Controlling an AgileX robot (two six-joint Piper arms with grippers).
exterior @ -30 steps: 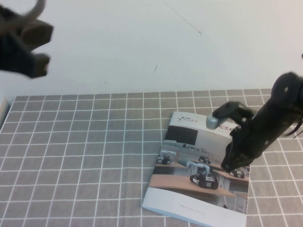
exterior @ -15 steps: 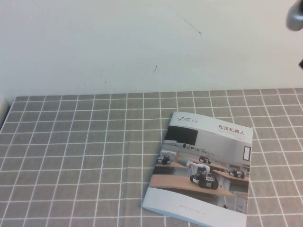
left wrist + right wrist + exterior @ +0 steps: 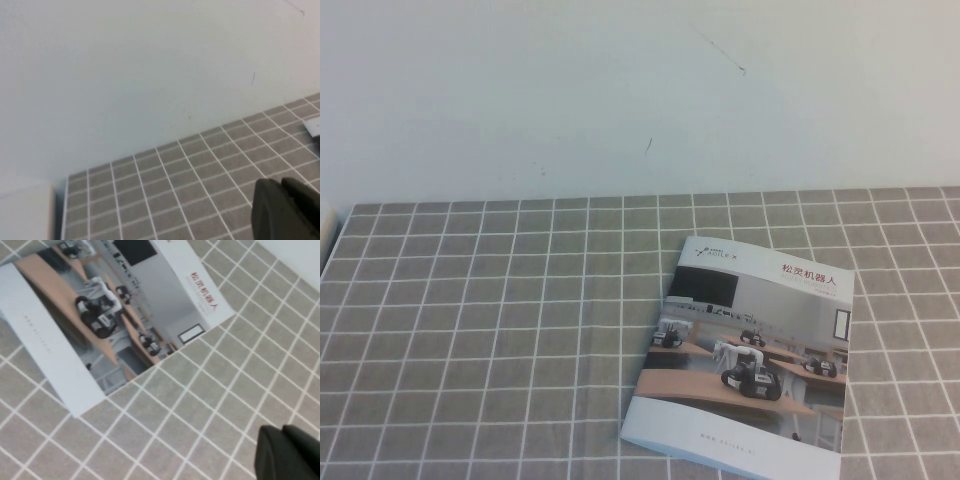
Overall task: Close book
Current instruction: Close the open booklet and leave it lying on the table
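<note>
Lying flat on the grey checked table [image 3: 470,330], the book [image 3: 745,350] sits in the lower right of the high view. Its cover is up and turned at a slight slant to the grid lines. No page stands open. The front shows a photo of a room with desks, a line of Chinese characters near its top corner and a white band along the near edge. To my eye it is shut, so the job itself looks done.

Neither arm appears in the high view, which holds only table, book and the white wall [image 3: 620,90] behind. The left gripper [image 3: 286,210] shows only as a dark lump in its own wrist view. It is held up over a bare stretch of the table toward the wall and is well apart from the book. Whether it is wide or narrow I cannot tell. The right gripper [image 3: 289,452] is likewise just a dark shape in its wrist view, raised above the table and looking down on the book [image 3: 115,310] without touching it. I cannot tell its state either, though nothing is seen in its hold.

As far as I can judge, nothing remains except perhaps settling the arms clear.
</note>
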